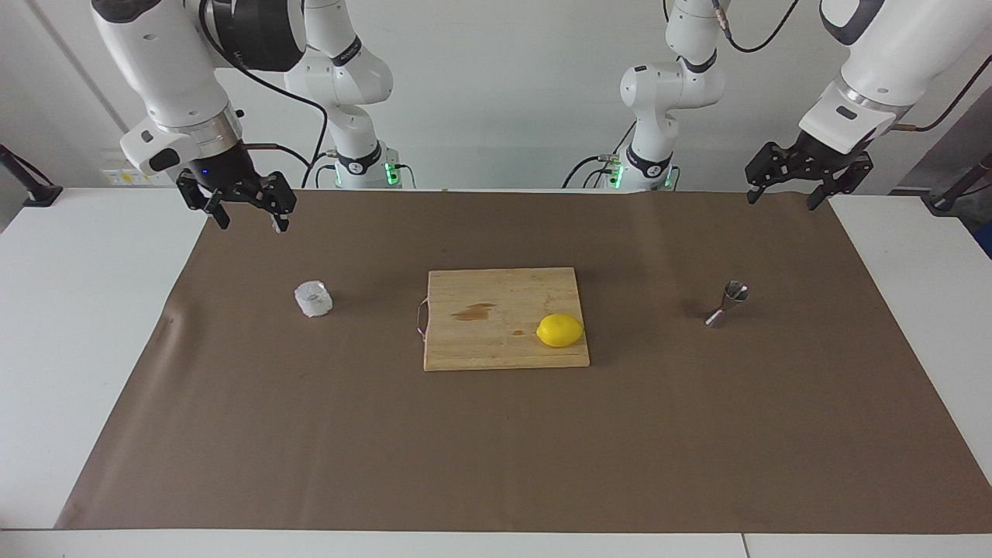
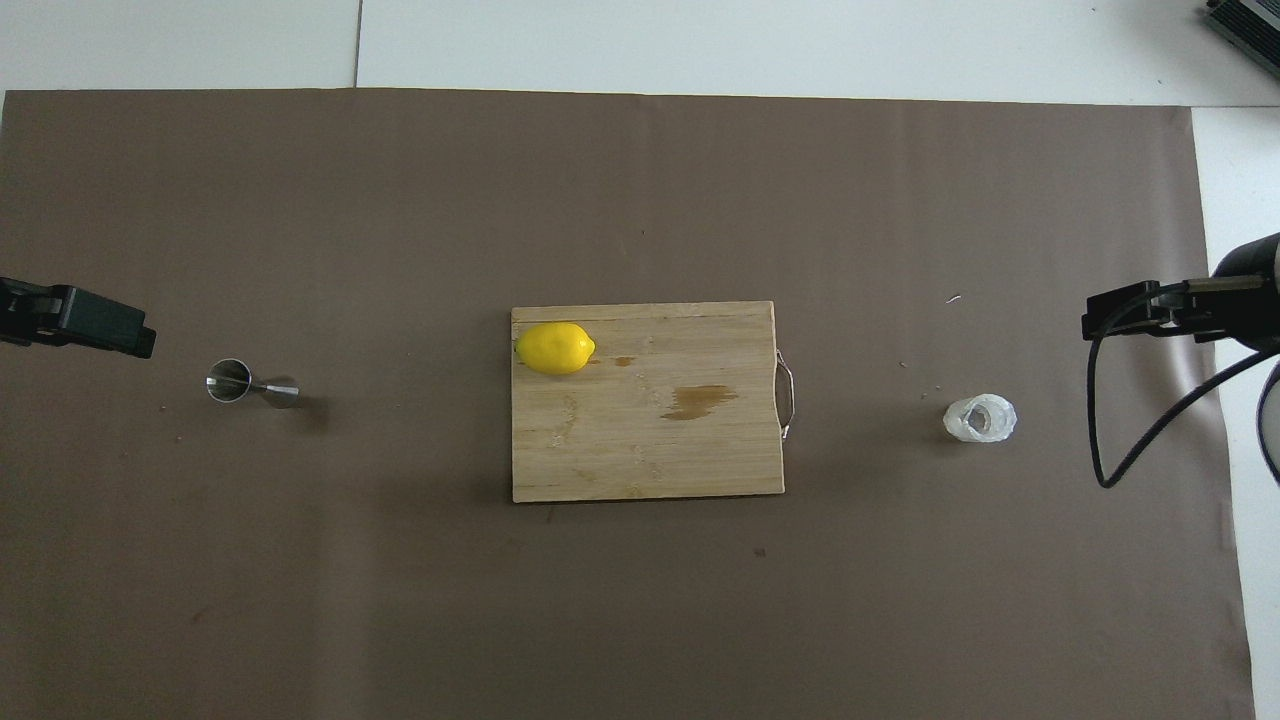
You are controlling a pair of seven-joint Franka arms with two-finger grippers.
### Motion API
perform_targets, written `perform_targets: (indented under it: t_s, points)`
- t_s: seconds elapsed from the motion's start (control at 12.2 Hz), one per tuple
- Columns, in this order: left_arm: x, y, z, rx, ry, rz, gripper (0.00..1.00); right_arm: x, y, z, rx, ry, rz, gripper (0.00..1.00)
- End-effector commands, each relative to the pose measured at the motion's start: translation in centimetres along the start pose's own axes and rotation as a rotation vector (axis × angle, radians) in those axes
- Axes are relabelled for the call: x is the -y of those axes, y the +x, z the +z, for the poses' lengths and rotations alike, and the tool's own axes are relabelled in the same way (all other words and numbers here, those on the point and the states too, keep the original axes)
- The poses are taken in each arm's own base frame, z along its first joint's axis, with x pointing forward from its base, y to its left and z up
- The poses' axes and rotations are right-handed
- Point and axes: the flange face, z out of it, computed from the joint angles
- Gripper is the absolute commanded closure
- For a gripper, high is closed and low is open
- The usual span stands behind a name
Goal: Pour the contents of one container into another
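Bright, even light, sharp focus in both views.
Soft faint shadows lie beside the cutting board (image 2: 647,400) and jigger (image 2: 250,384); no glare.

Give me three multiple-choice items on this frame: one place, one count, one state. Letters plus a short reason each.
1. Where is the lemon?
A. on the cutting board, at its corner toward the left arm's end
B. on the brown paper beside the jigger
C. inside the ribbed cup

2. How many things lie on the cutting board?
A. none
B. one
C. three

3. What state is the right tool in?
A. shut on the ribbed cup
B. open, holding nothing, up in the air
C. shut on the lemon

Answers:
1 A: the lemon sits on the board's wood, on the side facing the jigger.
2 B: only the lemon rests there; the rest is stains.
3 B: its fingers stand apart and the ribbed cup sits alone on the paper. The left tool is open and empty too.
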Motion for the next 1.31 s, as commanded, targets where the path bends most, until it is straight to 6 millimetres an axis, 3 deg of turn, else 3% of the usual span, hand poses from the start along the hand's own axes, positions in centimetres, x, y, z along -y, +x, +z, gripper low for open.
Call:
perform_targets:
  t_s: [0.0,1.23]
  points:
    - [0.43,-0.58,-0.19,-0.008,0.006,0.0,0.0,-0.12,-0.41,-0.47,0.003,0.013,0.02,0.0]
    - [0.0,-0.58,-0.02,-0.011,0.057,0.018,0.0,-0.12,-0.41,-0.47,0.003,0.013,0.02,0.0]
